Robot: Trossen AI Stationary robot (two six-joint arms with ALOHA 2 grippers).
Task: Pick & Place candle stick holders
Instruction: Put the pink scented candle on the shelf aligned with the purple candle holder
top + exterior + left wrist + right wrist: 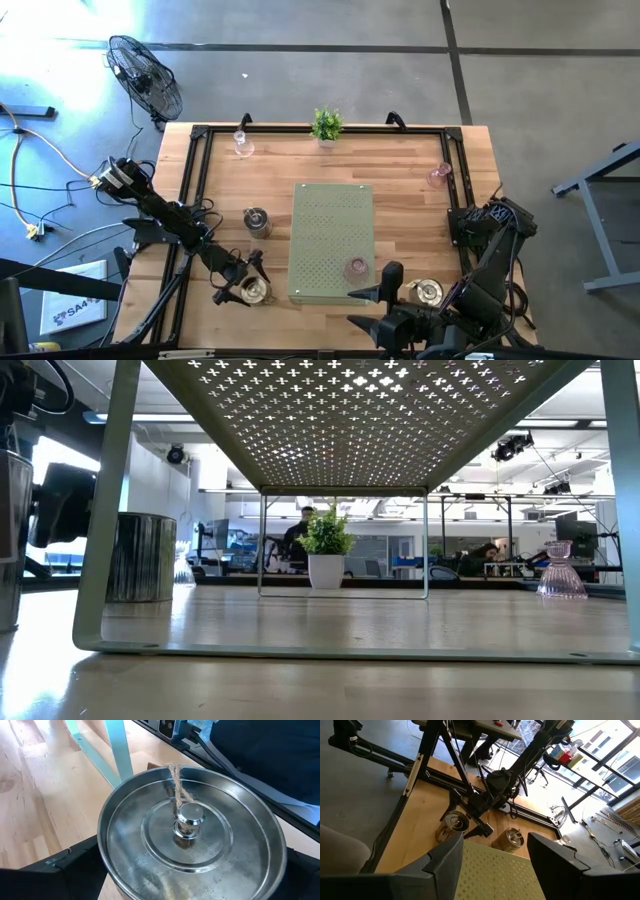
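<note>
My left gripper [243, 280] is down at a shiny silver holder [256, 290] that stands on its base near the table's front left. Its fingers [70, 867] stand wide apart, one on either side of the holder [190, 825]. My right gripper [385, 287] is open and empty over the near edge of the green perforated stand [330, 215]. A pink glass holder [355, 268] stands on that stand. A second silver holder [257, 220] stands left of the stand and a third [428, 292] to the right of my right gripper. Another pink glass [440, 175] stands at the right and a clear glass [243, 146] at the far left. My left gripper has one finger on each side of the silver holder just below its rim [102, 845], coming from above. The rim hides the fingers' inner faces, so I cannot tell whether they touch it. The holder stands upright on the table.
A small green potted plant [327, 124] stands at the far edge. A black frame rail [200, 160] runs around the tabletop. The green stand is a raised platform on thin legs [100, 540]. Bare wood [410, 190] lies between the stand and the right rail.
</note>
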